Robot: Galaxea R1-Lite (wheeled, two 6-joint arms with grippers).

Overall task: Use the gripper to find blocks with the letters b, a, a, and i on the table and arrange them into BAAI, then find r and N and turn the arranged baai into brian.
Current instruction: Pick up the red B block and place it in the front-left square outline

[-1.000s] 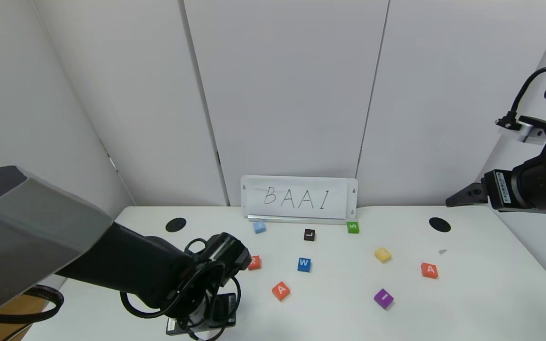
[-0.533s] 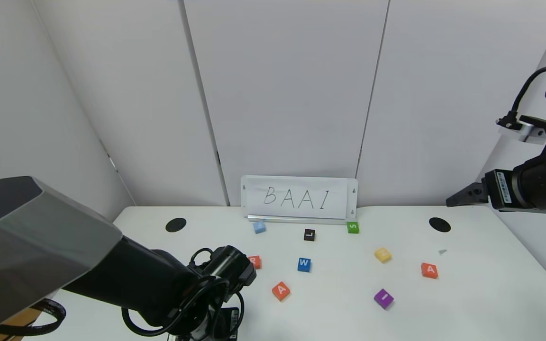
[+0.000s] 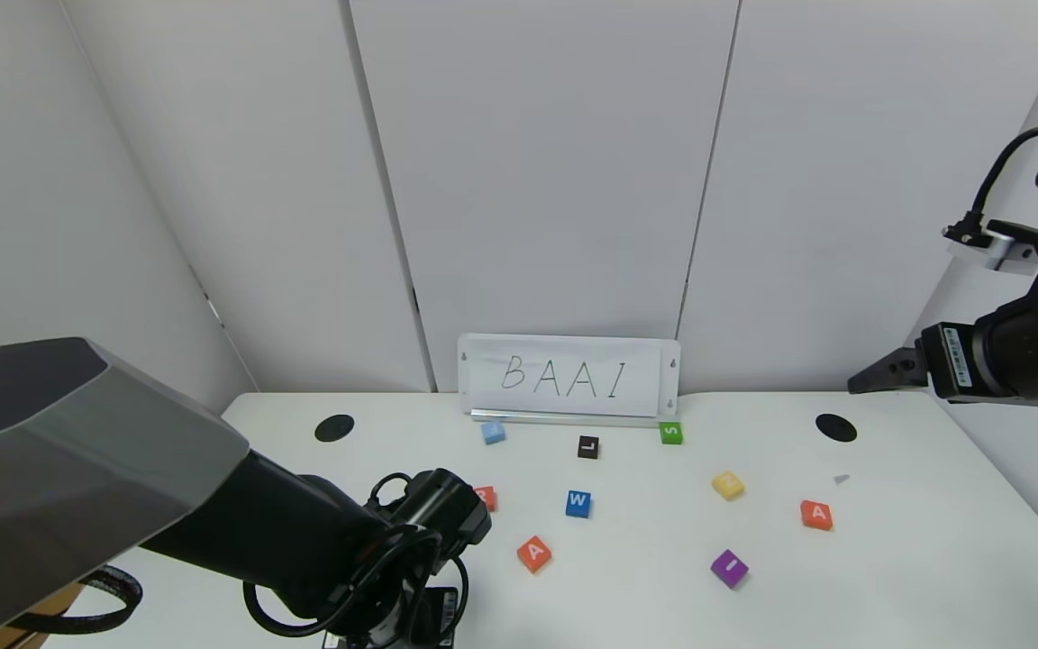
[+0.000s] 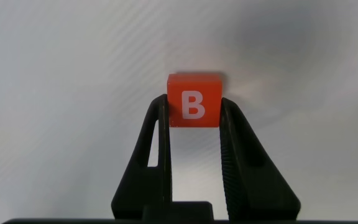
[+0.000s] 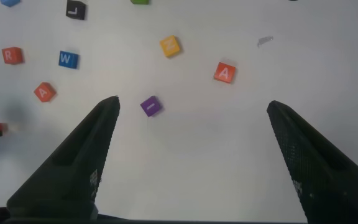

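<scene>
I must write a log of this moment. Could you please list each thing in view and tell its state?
Left gripper: shut on the B block, low over the table.
Right gripper: open, held high above the table, holding nothing.
R block: flat on the table, letter up.
Two A blocks: flat, apart.
I block: flat, untouched.
Yellow block: flat.

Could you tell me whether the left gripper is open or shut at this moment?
Shut on the B block: in the left wrist view, the left gripper has both fingers pressed against the block's sides.
</scene>
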